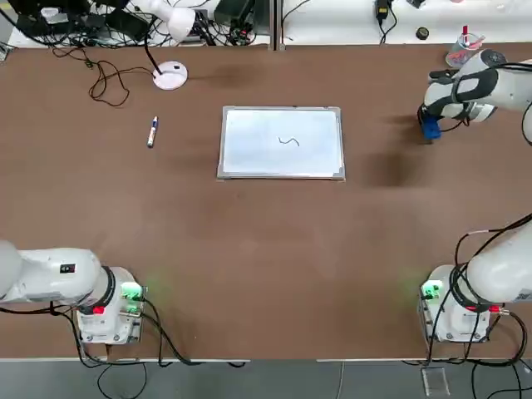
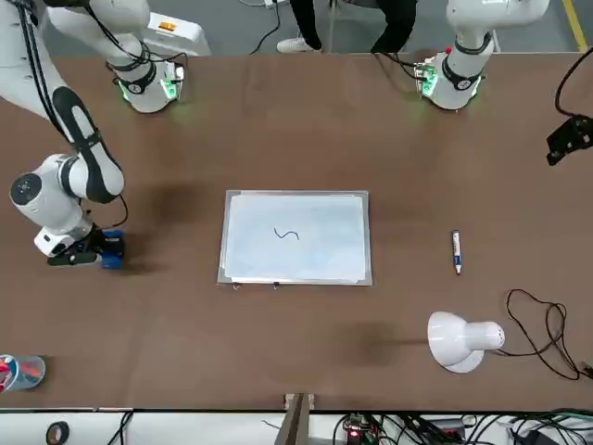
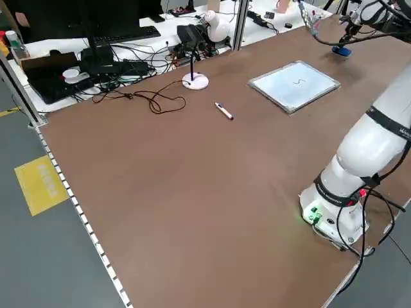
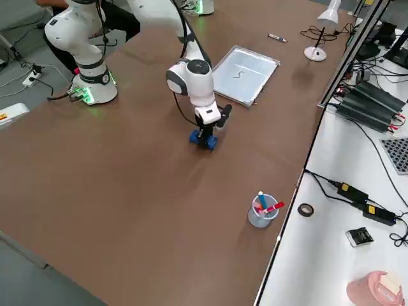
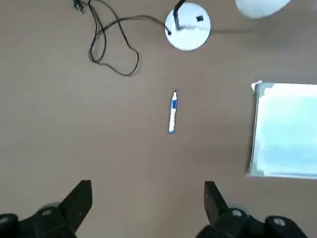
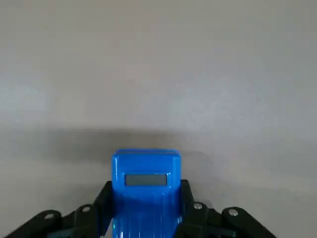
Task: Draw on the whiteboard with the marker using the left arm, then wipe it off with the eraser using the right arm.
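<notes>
Gripping the blue rounded-edged eraser between its 2 black fingers, the right hand hung at the whiteboard's right, well apart from it. I had the left hand open, parked over the brown tabletop. The slim white-and-blue marker lay left of the silver-framed whiteboard, which bore 1 short wavy line.

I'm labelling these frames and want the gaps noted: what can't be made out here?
- Eraser's wiping face: turned away in the right wrist view.
- Marker's barrel lettering: too small in the left wrist view.
- Seated person's upper body: cut off by the front view's top edge.
</notes>
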Robot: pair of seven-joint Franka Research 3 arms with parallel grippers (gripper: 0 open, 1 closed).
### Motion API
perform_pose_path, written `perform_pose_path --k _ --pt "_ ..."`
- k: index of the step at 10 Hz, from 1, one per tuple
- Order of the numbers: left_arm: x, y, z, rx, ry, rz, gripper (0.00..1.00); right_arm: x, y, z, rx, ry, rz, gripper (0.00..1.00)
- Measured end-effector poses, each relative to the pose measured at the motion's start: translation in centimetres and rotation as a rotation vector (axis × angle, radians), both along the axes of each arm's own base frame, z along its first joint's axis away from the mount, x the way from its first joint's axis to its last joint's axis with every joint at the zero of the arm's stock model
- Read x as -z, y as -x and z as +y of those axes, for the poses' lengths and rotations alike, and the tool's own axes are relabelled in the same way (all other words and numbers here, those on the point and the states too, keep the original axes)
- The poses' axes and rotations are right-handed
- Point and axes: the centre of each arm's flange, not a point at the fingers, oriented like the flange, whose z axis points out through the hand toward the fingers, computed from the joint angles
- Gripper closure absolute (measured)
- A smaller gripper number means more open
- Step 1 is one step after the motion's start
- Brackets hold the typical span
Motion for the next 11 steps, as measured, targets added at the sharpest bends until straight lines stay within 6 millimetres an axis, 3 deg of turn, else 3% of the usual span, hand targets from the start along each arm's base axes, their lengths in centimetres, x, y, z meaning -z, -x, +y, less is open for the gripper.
perform_pose_path --k 1,3,7,11 --pt "0.2 0.5 -0.6 0.010 -0.003 0.005 0.00 -0.2 -0.1 0.9 0.012 -0.007 0.005 0.44" --pt "0.3 1.3 -1.6 0.028 -0.006 0.010 0.00 -1.1 -0.5 5.1 0.052 -0.034 0.031 0.44" --pt "1.6 1.1 -1.8 0.034 -0.007 0.015 0.00 -5.4 -1.1 17.3 0.121 -0.098 0.038 0.44" --pt "2.5 0.6 -1.9 0.047 0.010 0.026 0.00 -8.0 0.5 27.3 0.178 -0.151 0.021 0.44"
